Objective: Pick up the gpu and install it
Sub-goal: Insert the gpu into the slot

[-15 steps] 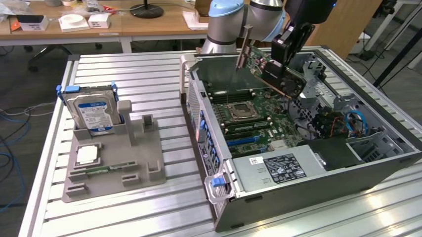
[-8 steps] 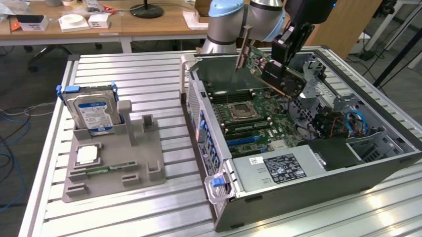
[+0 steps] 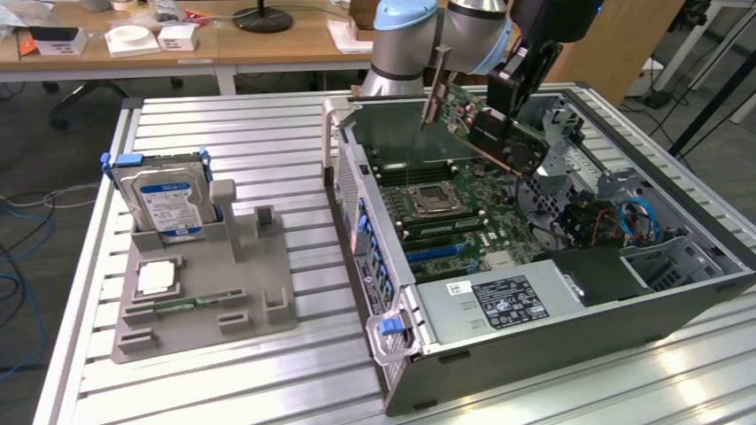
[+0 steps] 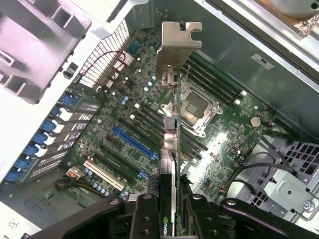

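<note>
Nearest the wrist camera, the black metal fingers (image 4: 144, 219) are seen closed on the gpu (image 4: 172, 134), a thin green circuit card with a black heatsink face. It is gripped around the middle of its length and viewed edge-on. Its long axis is carried straight away from the fingers to the silver metal end bracket (image 4: 177, 45), which is held farthest out.

In the exterior view the gpu is held in the air, tilted, above the open grey computer case (image 3: 661, 292), with the bracket end raised higher. It is hung from the grey and blue robot arm (image 3: 437, 35). The card is placed above the square silver processor socket (image 4: 197, 107) and the black memory slots, apart from the green motherboard (image 4: 234, 129) below.

The long blue expansion slot (image 4: 134, 142) is found to one side of the card's line and is judged to lie at an angle to its long axis; the card is not yet seated.

On the ribbed aluminium surface (image 3: 272, 372), at the exterior view's left, a blue-labelled silver hard drive (image 3: 165, 199) is stood in a grey plastic holder (image 3: 212, 301), well apart from the case.
</note>
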Robot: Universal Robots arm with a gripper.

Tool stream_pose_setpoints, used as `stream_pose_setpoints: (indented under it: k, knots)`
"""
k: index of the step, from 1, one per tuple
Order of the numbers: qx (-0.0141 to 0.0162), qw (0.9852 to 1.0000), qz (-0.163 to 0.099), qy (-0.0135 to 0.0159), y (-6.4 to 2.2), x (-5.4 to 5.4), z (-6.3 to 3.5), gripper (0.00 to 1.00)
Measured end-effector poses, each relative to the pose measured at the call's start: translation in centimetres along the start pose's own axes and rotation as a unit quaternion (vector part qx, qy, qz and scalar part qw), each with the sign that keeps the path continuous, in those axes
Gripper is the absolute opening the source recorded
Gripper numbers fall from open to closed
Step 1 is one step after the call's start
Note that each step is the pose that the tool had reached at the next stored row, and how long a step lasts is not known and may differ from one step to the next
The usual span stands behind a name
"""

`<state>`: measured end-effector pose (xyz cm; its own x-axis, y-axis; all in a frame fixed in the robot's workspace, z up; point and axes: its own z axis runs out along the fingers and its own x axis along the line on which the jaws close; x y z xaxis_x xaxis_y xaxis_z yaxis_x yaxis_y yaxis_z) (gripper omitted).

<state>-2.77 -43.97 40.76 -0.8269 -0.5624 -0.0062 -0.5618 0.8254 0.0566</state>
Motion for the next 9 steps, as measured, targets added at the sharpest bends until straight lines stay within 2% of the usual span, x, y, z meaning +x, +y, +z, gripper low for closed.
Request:
stream_pose_setpoints:
  k: [9]
  knots:
    - [-0.0001, 1.0000, -0.010, 0.0005, 0.00, 0.00, 0.00, 0.26]
